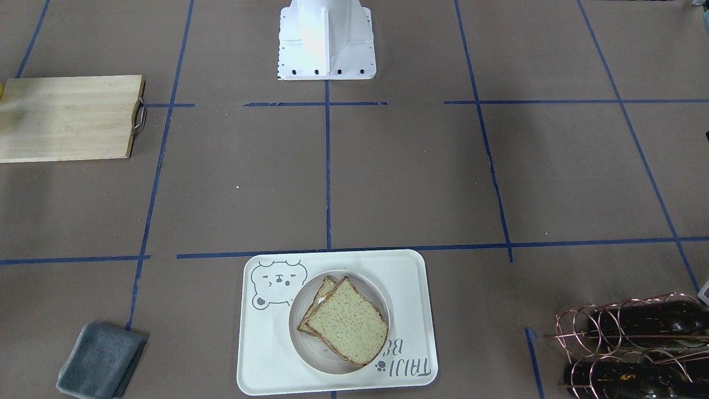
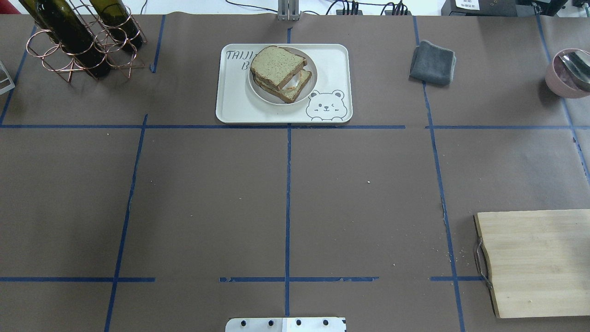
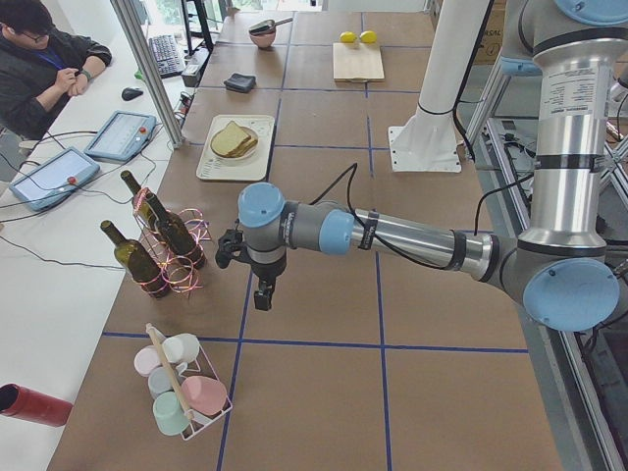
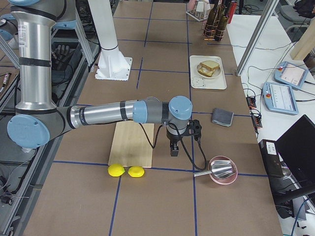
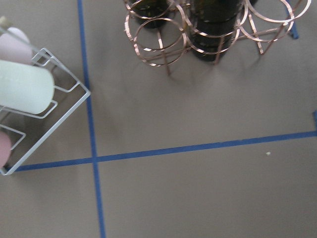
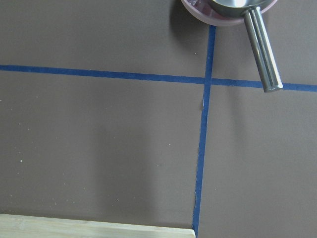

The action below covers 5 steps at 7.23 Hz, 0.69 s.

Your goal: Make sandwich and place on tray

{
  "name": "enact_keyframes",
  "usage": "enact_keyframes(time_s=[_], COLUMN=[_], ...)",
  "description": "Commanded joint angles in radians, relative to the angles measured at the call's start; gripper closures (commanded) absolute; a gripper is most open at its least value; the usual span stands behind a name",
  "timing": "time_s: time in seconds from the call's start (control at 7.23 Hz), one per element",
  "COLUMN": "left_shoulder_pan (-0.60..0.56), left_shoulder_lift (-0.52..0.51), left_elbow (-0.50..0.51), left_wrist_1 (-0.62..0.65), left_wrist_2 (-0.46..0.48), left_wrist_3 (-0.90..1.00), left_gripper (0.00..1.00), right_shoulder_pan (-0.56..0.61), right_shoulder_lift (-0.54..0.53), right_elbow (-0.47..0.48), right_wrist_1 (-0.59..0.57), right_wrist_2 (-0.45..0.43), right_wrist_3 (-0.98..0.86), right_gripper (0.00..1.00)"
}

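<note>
The sandwich [image 1: 346, 321], two brown-crusted bread slices with a bit of white egg between them, lies on a small round plate [image 1: 313, 352]. The plate stands on the cream tray [image 1: 410, 288] with the bear drawing. They also show in the overhead view: sandwich [image 2: 280, 69], plate [image 2: 313, 69], tray [image 2: 235, 101]. My left gripper [image 3: 263, 294] hangs over the table near the wine rack, far from the tray. My right gripper [image 4: 173, 150] hangs beside the cutting board. Both show only in the side views, so I cannot tell whether they are open or shut.
A wooden cutting board [image 2: 539, 263] lies at the right, with two lemons [image 4: 123, 170] by it. A grey cloth [image 2: 433, 62], a pink bowl with a metal scoop [image 2: 567, 74], a copper wine rack with bottles [image 2: 78, 41] and a wire cup rack [image 5: 29, 99] stand around.
</note>
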Motion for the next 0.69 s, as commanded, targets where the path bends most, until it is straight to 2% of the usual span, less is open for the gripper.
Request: enact_keyframes(time_s=[0.0, 0.55], left_shoulder_pan=[-0.009, -0.07], left_shoulder_lift=[0.027, 0.027], left_elbow=[0.024, 0.062], left_wrist_1=[0.005, 0.005], left_wrist_2=[-0.02, -0.022], left_wrist_3=[0.008, 0.01], left_gripper=[0.0, 0.0], right_shoulder_pan=[0.014, 0.045], right_shoulder_lift=[-0.002, -0.002], right_elbow=[-0.003, -0.041], right_wrist_1=[-0.001, -0.001], right_wrist_2=[0.003, 0.011], right_wrist_3=[0.002, 0.002], right_gripper=[0.0, 0.0])
